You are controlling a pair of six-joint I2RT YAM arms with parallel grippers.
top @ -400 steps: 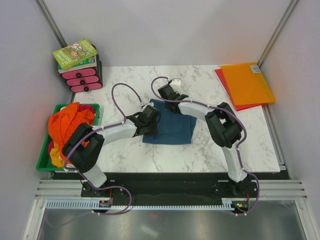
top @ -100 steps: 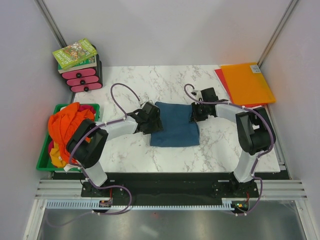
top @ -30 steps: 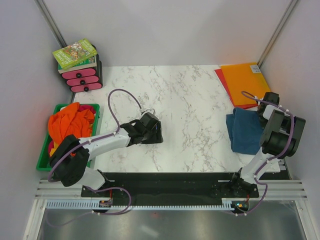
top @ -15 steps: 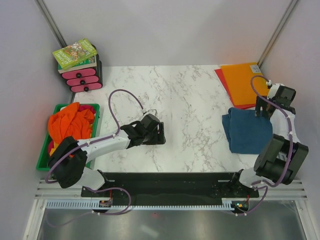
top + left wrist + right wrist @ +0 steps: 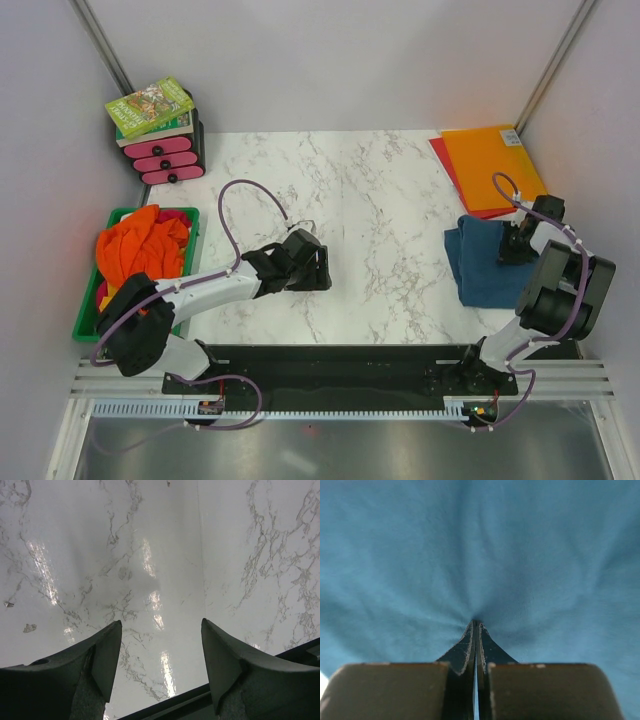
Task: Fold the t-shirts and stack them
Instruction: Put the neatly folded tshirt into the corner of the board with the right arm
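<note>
No readable text for you in this one. The book [image 5: 150,105] on the pink drawer unit [image 5: 165,160] has print on its green illustrated cover, but it's too small to make out from the top view. The orange folder [image 5: 493,165] has a small white label [image 5: 511,137] at its far right corner, also illegible. Neither wrist view shows any lettering.

The table [image 5: 380,200] is white marble veined with grey. The teal-blue t-shirt [image 5: 480,265] is plain and dark. The orange t-shirts [image 5: 140,245] are bright, with yellow and red bits, in a green bin [image 5: 88,328]. There is an orange folder [image 5: 495,165], a red folder [image 5: 441,152], pink drawers [image 5: 165,160] in a black frame, and a green-covered book [image 5: 150,105].
</note>
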